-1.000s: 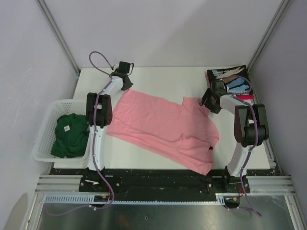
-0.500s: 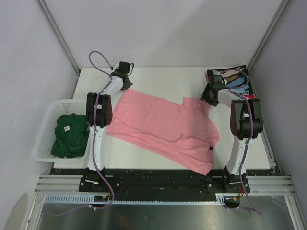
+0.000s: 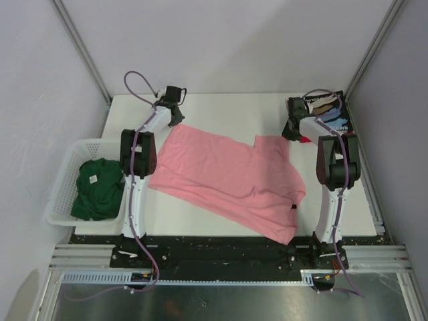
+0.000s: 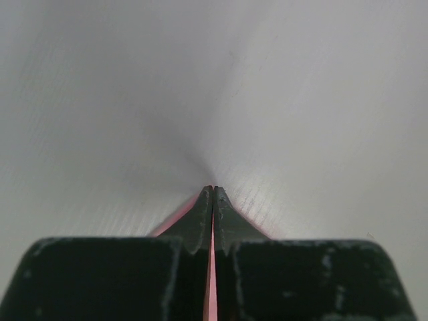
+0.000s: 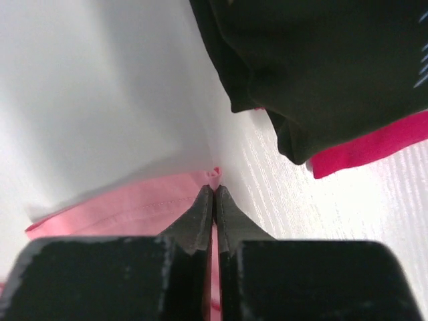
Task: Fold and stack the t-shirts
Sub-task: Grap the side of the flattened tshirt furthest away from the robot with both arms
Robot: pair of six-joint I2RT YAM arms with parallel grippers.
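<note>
From above, the pink t-shirt (image 3: 227, 177) lies spread on the table (image 3: 227, 110), with my left gripper (image 3: 174, 119) at its far left corner and my right gripper (image 3: 291, 134) at its far right. At my left wrist, the jaws clamp pink cloth. At my right wrist, the jaws pinch the pink hem near the black t-shirt (image 5: 321, 67).

No text can be read. The black t-shirt (image 3: 340, 124), just beyond the right gripper's (image 5: 214, 190) jaws, carries white marks, perhaps lettering, too small to tell.

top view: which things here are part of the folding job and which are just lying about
Job:
pink t-shirt, pinched by the left pincer and right pincer
dark green t-shirt
black printed t-shirt
red t-shirt

Just there:
white basket
table
</note>
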